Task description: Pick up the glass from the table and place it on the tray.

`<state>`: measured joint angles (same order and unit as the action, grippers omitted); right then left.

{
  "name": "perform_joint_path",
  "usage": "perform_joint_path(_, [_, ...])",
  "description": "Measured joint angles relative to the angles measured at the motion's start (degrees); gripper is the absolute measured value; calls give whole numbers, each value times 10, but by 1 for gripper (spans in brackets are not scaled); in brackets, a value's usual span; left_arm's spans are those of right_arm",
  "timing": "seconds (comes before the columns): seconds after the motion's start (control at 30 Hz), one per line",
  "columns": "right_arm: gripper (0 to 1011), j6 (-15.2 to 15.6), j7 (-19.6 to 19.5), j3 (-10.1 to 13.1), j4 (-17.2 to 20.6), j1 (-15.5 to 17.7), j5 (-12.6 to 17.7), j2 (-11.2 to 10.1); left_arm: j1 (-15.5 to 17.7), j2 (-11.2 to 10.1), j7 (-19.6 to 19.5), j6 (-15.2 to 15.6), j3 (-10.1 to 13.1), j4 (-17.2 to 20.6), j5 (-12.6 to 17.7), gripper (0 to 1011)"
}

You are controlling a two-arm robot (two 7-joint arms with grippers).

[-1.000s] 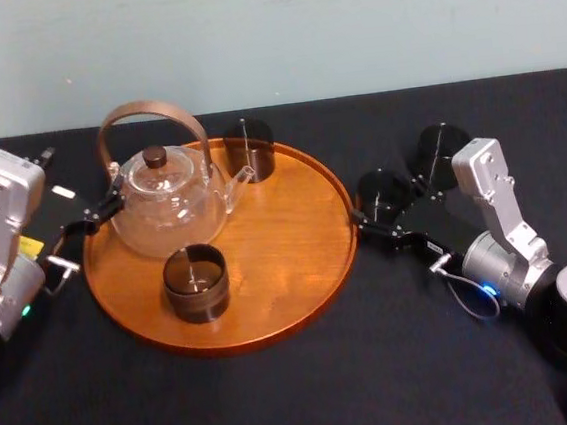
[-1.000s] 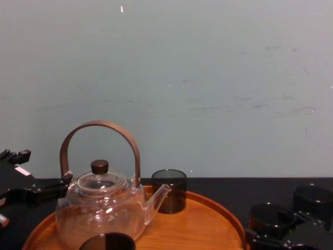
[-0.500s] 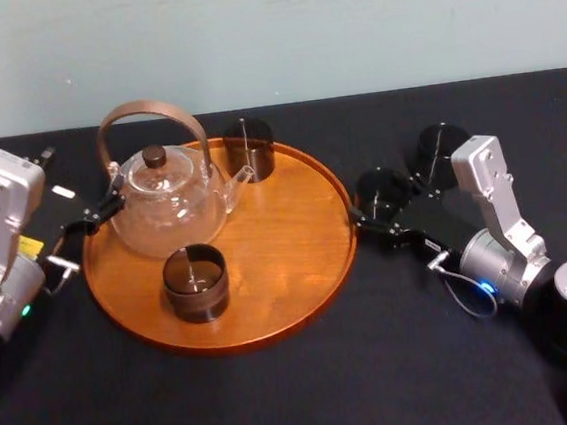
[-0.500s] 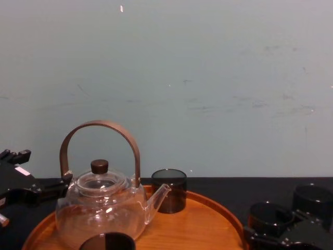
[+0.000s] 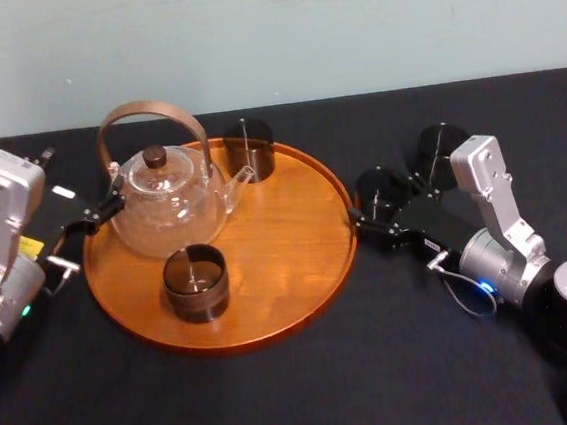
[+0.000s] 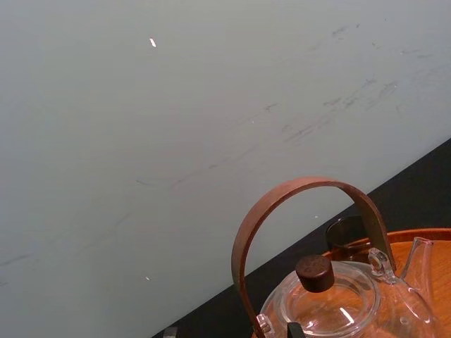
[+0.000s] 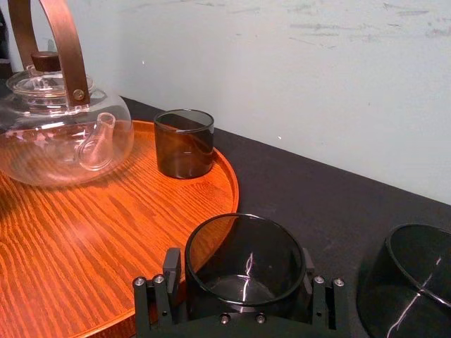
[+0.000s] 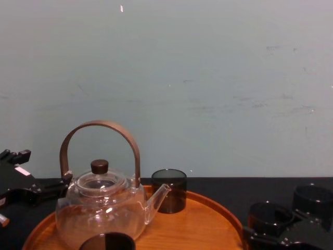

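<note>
**Grip next, then lift**

On the black table [image 5: 281, 394], just right of the tray [image 5: 299, 271], the glass [image 5: 380, 191] stands between the open fingers of the right gripper [image 7: 240, 262]. Next, I'd say, comes a grip, then a lift across onto the tray. The left gripper [image 5: 110, 204] idles at the tray's left.

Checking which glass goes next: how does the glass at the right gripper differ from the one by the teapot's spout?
The gripper's glass stands on the table, just right of the tray; the spout glass stands on the tray, at its back. The right gripper surrounds the gripper's glass; the spout glass stands free. Both are upright, dark, see-through cylinders. The left gripper is at the tray's left edge.
</note>
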<state>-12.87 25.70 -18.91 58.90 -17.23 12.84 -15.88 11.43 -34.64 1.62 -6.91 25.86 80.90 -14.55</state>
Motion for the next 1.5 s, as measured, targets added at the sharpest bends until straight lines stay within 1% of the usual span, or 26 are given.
perform_joint_path(0.03, [998, 0, 0, 0, 0, 0, 0, 0, 0, 0, 0, 0, 0, 0, 0, 1010])
perform_joint_path(0.1, [964, 0, 0, 0, 0, 0, 0, 0, 0, 0, 0, 0, 0, 0, 0, 1009])
perform_joint_path(0.13, [927, 0, 0, 0, 0, 0, 0, 0, 0, 0, 0, 0, 0, 0, 0, 1010])
perform_joint_path(0.2, [907, 0, 0, 0, 0, 0, 0, 0, 0, 0, 0, 0, 0, 0, 0, 1010])
perform_joint_path(0.53, [907, 0, -1, 0, 1, 1, 1, -1, 0, 0, 0, 0, 0, 0, 0, 1009])
perform_joint_path(0.63, [907, 2, 0, 3, 8, 5, 3, -2, 0, 0, 0, 0, 0, 0, 0, 1010])
perform_joint_path(0.73, [907, 8, 1, 6, 20, 10, 6, -5, 0, 0, 0, 0, 0, 0, 0, 1010])
perform_joint_path(0.93, [907, 23, 0, 10, 62, 24, 7, -14, 0, 0, 0, 0, 0, 0, 0, 1010])
perform_joint_path(1.07, [907, 36, -5, 11, 97, 35, 6, -22, 0, 0, 0, 0, 0, 0, 0, 1010])
perform_joint_path(1.13, [907, 40, -7, 11, 106, 38, 5, -24, 0, 0, 0, 0, 0, 0, 0, 1009])
perform_joint_path(1.17, [907, 44, -8, 10, 118, 41, 4, -26, 0, 0, 0, 0, 0, 0, 0, 1009])
perform_joint_path(1.3, [907, 52, -8, 5, 141, 46, 1, -29, 0, 0, 0, 0, 0, 0, 0, 1010])
perform_joint_path(1.5, [907, 58, -4, -8, 156, 46, -2, -27, 0, 0, 0, 0, 0, 0, 0, 1009])
